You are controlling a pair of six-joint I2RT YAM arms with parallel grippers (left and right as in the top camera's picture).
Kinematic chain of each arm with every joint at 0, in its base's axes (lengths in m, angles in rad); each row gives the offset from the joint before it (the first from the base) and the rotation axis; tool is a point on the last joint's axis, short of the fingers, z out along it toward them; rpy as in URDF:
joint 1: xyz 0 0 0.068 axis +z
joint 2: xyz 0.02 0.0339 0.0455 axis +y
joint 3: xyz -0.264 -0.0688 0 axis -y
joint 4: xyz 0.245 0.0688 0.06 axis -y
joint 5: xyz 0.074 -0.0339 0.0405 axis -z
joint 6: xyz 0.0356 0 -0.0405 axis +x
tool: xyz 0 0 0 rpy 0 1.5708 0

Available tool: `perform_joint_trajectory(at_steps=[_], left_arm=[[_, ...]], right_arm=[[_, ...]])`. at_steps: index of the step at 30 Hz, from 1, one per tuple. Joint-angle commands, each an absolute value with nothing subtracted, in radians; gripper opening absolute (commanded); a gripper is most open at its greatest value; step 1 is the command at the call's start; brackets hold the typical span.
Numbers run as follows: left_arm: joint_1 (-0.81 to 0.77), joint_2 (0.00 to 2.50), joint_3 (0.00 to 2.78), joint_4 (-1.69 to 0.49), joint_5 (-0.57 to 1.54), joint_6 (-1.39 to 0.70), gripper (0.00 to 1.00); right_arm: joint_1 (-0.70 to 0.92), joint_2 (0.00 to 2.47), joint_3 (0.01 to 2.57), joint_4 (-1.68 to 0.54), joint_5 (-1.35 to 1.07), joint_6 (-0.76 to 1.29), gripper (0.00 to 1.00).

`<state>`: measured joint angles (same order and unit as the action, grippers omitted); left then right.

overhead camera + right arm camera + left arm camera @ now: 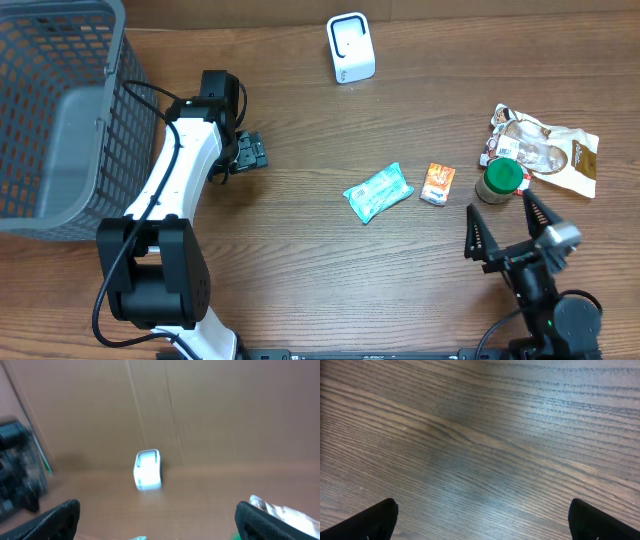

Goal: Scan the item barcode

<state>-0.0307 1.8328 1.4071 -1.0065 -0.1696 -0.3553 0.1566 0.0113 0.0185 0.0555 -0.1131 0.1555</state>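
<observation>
A white barcode scanner (351, 47) stands at the back of the wooden table (330, 270); the right wrist view shows the scanner (148, 470) blurred, straight ahead. Several items lie right of centre: a teal packet (378, 192), a small orange packet (438, 183), a green-lidded jar (501, 180) and a crinkled snack bag (548, 148). My right gripper (507, 225) hovers open just in front of the jar, with nothing between its fingers (270, 520). At the left, beside the basket, my left gripper (248, 152) is open over bare wood, its fingertips (375, 520) wide apart.
A large grey mesh basket (60, 110) fills the far left corner. The left arm (175, 170) stretches along the basket's right side. An edge of the snack bag (285, 512) shows at the right of the right wrist view.
</observation>
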Motion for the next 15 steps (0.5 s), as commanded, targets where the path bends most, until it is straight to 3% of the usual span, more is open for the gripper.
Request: perform_joint_trajectory(at_steps=[1,15], left_arm=[[-0.032,1.818,1.408,-1.007,-0.183,-0.344,1.0],[-0.032,1.818,1.408,-1.007,-0.183,-0.344,1.0]], right_arm=[[0.15,0.003,0.008,-0.044,-0.098,0.095,1.0],[0.15,0.003,0.008,-0.074,-0.106,0.104,1.0]])
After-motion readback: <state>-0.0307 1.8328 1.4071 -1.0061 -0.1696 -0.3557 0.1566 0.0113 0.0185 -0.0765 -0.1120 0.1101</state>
